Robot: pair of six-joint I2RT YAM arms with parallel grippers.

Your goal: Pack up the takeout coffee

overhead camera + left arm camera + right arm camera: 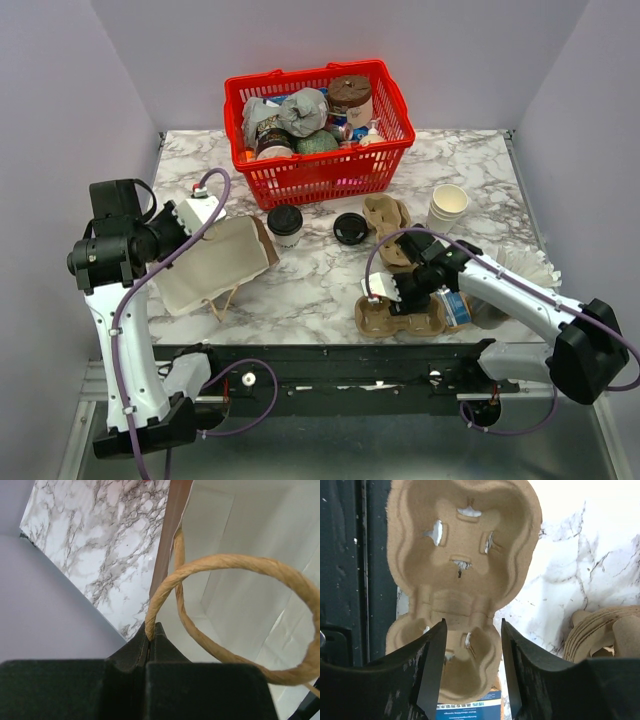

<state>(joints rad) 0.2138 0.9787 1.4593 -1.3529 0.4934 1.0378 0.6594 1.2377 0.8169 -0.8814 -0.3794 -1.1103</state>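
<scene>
Takeout coffee (pixel 285 226) stands mid-table, outside my empty bag (pixel 215 265). My left gripper (pixel 150 640) pinches its handle (pixel 240 562); my right gripper (pixel 472 625) gapes over the empty carrier (pixel 465 535).

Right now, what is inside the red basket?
A brown-lidded cup, a crumpled grey bundle and other mixed items fill the basket to its rim. Whatever lies below that top layer is covered.

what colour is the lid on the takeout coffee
Black: the lid of the takeout coffee shows best in the top external view.
</scene>
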